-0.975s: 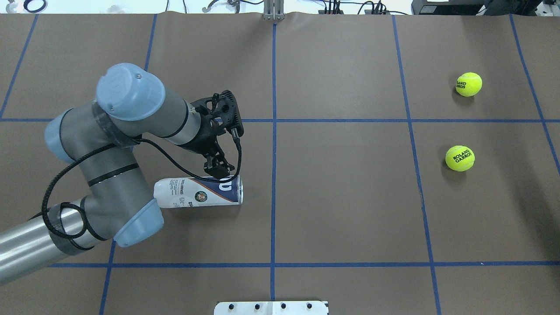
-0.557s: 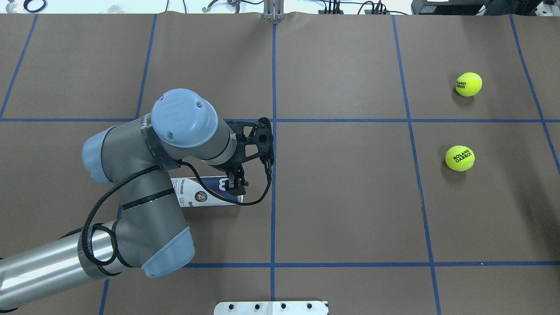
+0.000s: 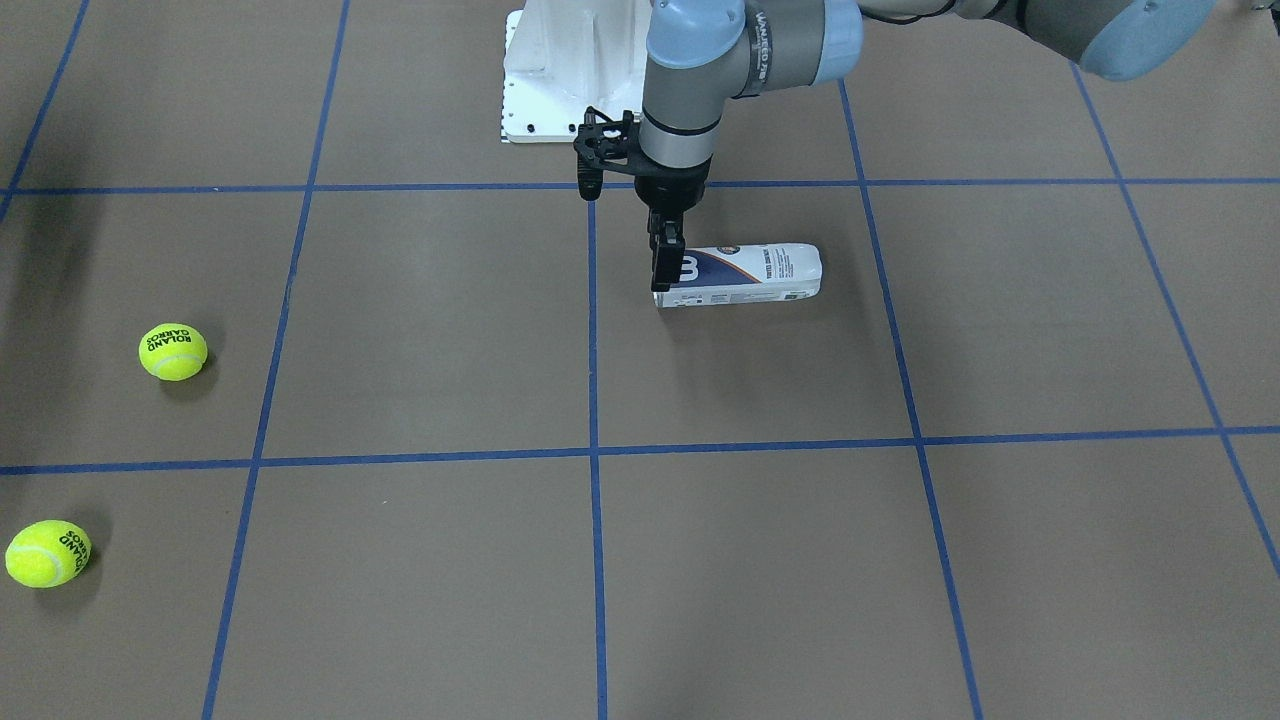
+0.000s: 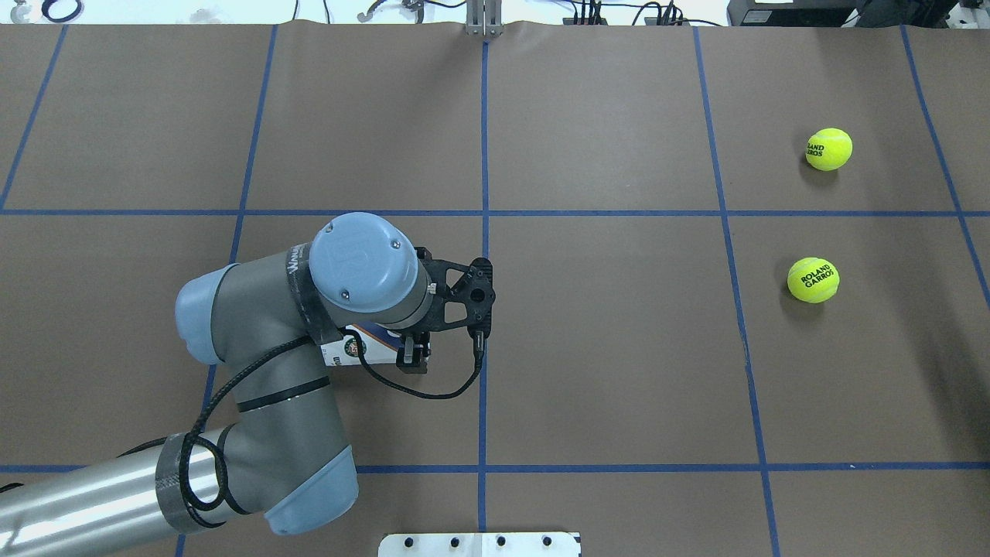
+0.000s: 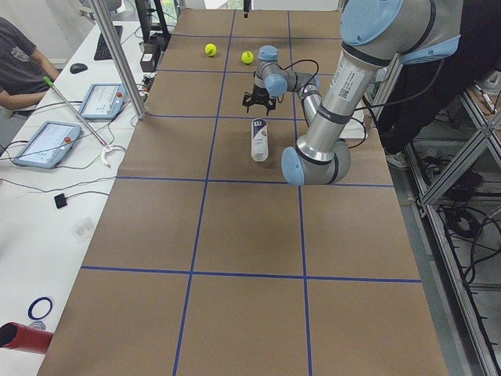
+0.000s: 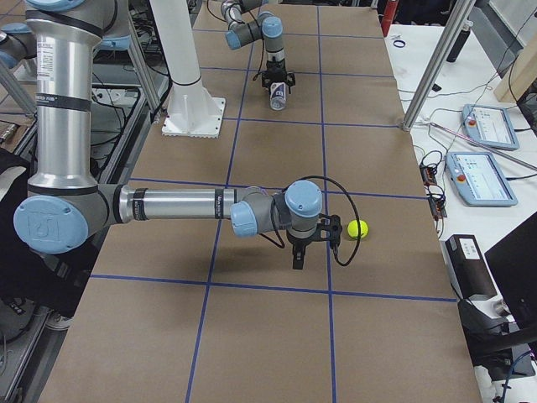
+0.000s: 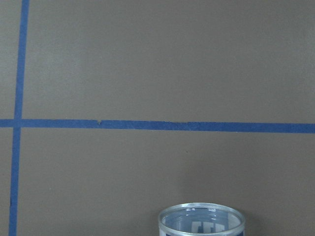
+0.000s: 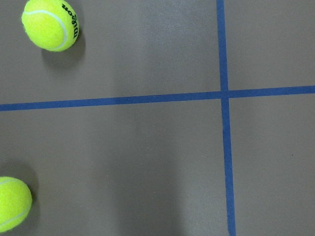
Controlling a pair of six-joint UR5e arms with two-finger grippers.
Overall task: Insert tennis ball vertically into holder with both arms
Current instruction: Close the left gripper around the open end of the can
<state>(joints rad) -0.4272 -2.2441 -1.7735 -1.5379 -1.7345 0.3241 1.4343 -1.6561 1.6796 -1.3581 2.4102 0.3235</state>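
Reaches in from the near left corner with the left arm point(image 4: 267, 402), folded back on itself, wrist turned straight down. Points the left gripper point(image 3: 667, 268) vertically, tips low over the bench point(image 3: 760, 560); holds its fingers wide open. Stretches the right arm point(image 6: 176, 204) out level and low, with the right gripper point(image 6: 295, 260) aimed down well clear of the bench, opening unreadable.

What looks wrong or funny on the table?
The holder lies on its side instead of standing up, its open silver rim facing sideways, so no ball could drop in from above. The left gripper is down at that open end. The tennis balls sit loose, far from it. Nothing looks spilled or broken.
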